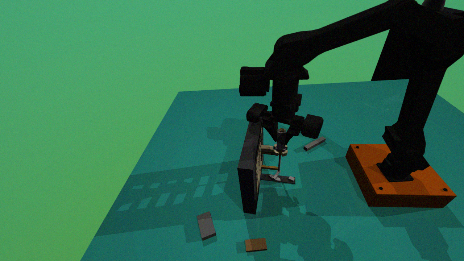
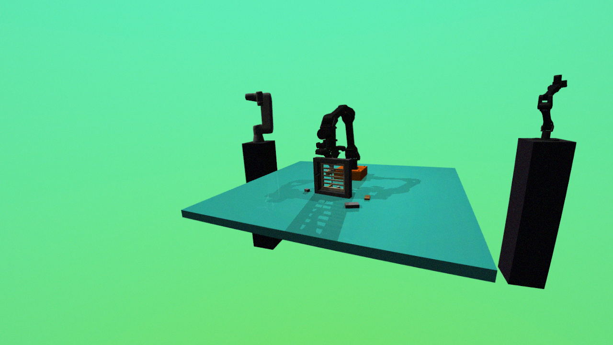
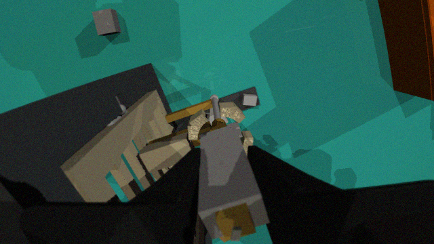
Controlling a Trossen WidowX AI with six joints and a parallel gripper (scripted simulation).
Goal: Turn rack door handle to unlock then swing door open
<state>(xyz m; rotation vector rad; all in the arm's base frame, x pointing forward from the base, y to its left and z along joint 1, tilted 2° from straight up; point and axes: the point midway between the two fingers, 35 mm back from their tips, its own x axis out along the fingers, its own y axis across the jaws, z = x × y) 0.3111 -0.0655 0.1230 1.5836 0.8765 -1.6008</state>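
Observation:
My gripper (image 1: 281, 140) (image 3: 224, 154) points down and is shut on the grey upright handle (image 1: 281, 135) (image 3: 224, 169), one finger on each side. The handle stands in a beige collar (image 1: 266, 149) (image 3: 166, 150) reaching out from the slatted beige door (image 2: 333, 187) (image 3: 119, 149). The door looks shut or nearly shut in the dark frame (image 1: 248, 162) (image 2: 317, 180) (image 3: 85, 98); a small opening is hard to tell. Below, the silver lever (image 1: 275, 176) at the rod's foot stands apart from a light block (image 1: 291, 178) (image 3: 250, 99) on the dark foot bar.
A grey bar (image 1: 314, 143) lies behind the handle. A grey brick (image 1: 206, 226) (image 2: 351, 205) and a brown block (image 1: 256, 244) (image 2: 367, 197) lie nearer the front. A grey block (image 3: 107, 22) shows upper left in the wrist view. The orange base (image 1: 405, 185) stands right.

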